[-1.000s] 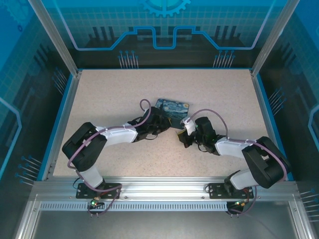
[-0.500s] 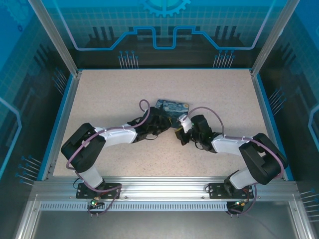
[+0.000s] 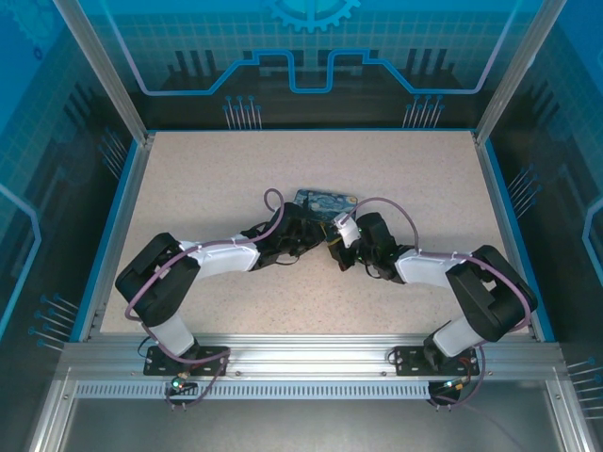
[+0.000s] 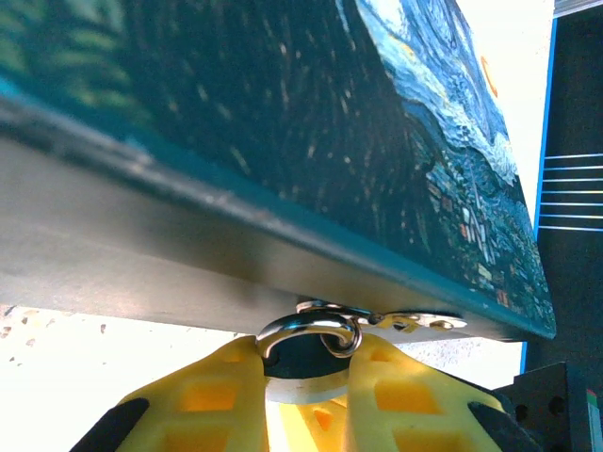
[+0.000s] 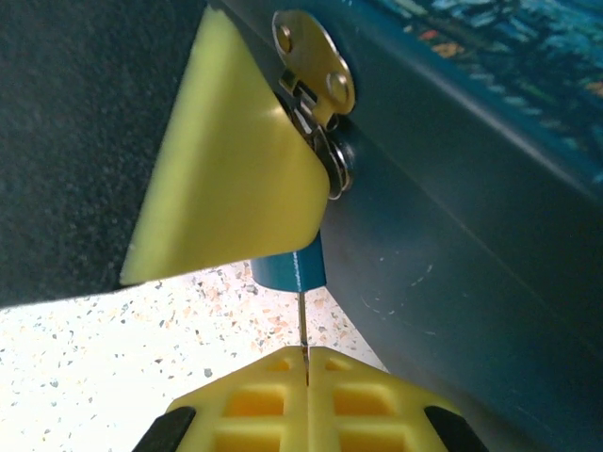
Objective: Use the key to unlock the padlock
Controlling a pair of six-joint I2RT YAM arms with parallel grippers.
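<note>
The box [image 3: 330, 200] sits near the middle of the desk [image 3: 207, 179], with bare speckled surface open on every side out to the blue rim [image 3: 125, 205]; only its near wall is crowded. There the padlock [image 5: 287, 271] hangs from the metal hasp [image 5: 316, 58], just above the desk: a small blue body and a thin silvery shackle. The left pincer [image 4: 303, 381] is clamped on its sides. The right pincer [image 5: 306, 363] pinches the key [image 5: 301, 325], a dark sliver whose tip meets the lock's underside.
</note>
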